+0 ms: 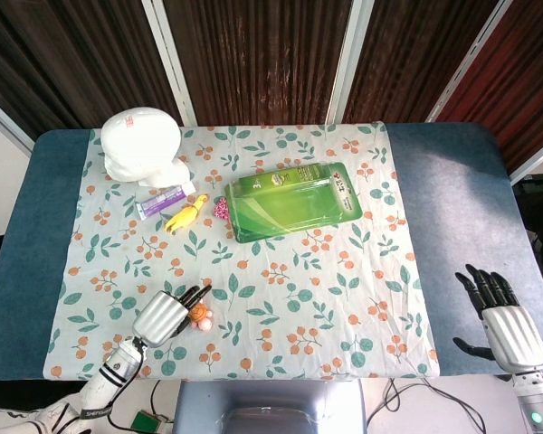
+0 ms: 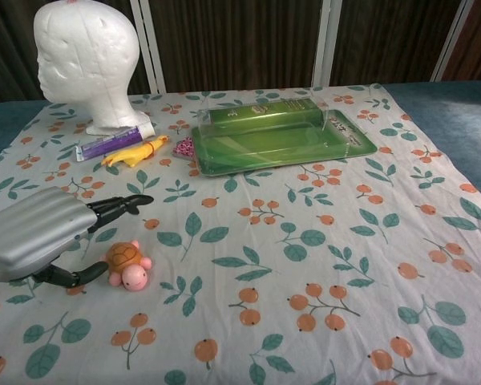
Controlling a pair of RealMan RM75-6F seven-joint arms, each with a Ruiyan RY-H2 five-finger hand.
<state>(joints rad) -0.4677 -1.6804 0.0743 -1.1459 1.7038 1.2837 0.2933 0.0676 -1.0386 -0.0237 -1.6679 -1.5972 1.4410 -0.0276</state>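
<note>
Head view: left hand [image 1: 166, 314] sits near the front edge of the flowered tablecloth [image 1: 281, 271], fingers stretched out & apart, holding nothing. Turtle toy [image 1: 200, 316] lies on the cloth just beside its fingertips. Right hand [image 1: 498, 316] hovers well apart over the blue table [image 1: 452, 181], fingers spread, nothing in it. Further back: foam head [image 1: 140, 145], purple tube [image 1: 163, 201], yellow toy [image 1: 186, 213], green package [image 1: 292, 200].

Chest view: left hand [image 2: 44, 238] open wide, thumb under, fingers [image 2: 120, 206] above; turtle toy [image 2: 128, 263] between them, can't tell if touching. Right hand not seen here.
</note>
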